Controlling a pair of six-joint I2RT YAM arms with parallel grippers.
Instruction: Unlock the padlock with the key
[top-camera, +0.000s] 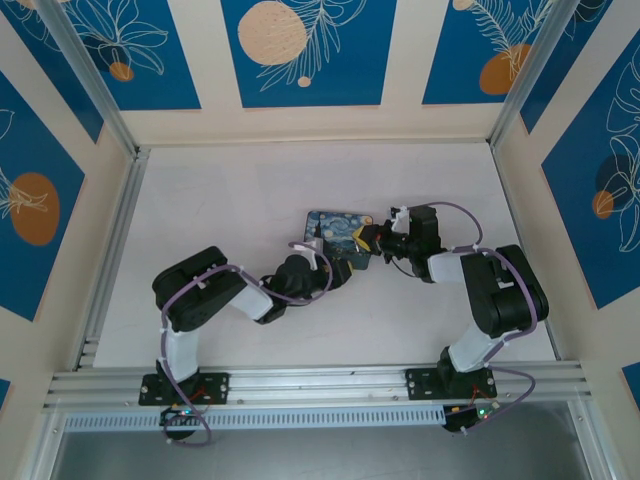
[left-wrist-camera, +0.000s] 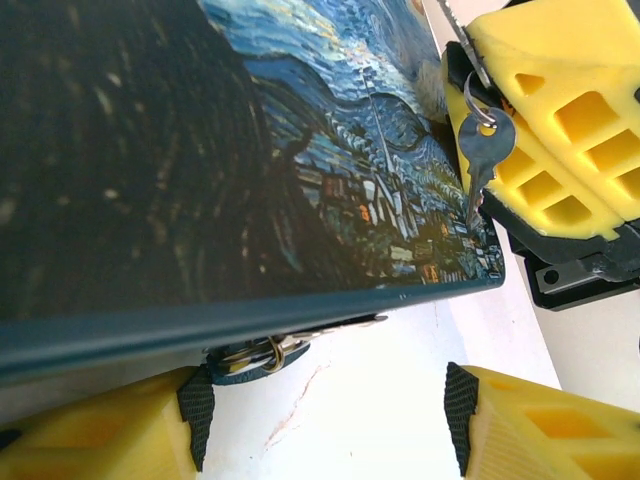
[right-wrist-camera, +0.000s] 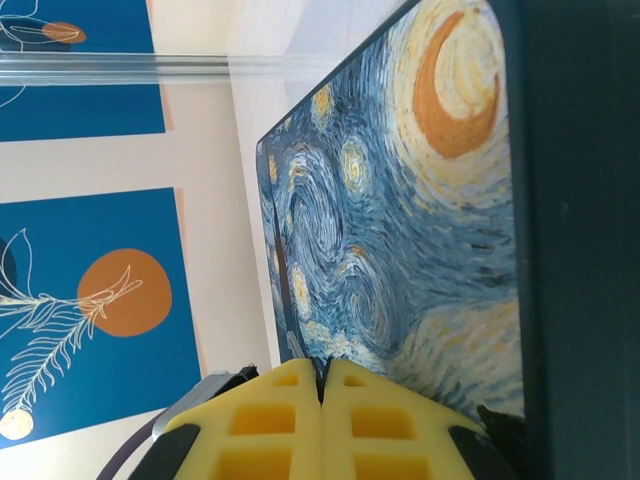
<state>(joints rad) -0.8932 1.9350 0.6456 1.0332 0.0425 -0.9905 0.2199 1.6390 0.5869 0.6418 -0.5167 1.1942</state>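
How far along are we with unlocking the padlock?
Done: the right gripper is shut, with the key hanging from it. In hand: the open left gripper sits by the padlock under the edge of the tin. Remaining: insert the key, turn, release the shackle.

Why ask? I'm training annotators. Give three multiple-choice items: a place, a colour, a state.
1. The key hangs: A) from the right gripper, by the tin's edge; B) flat on the tin's lid; C) on a wall hook.
2. The gripper fingers are: A) red; B) yellow; C) green.
3. The left gripper stands: A) shut; B) open; C) clamped on the tin.
Answers: A, its ring runs up into those fingers; B, yellow in both wrist views; B, table shows between its fingers.
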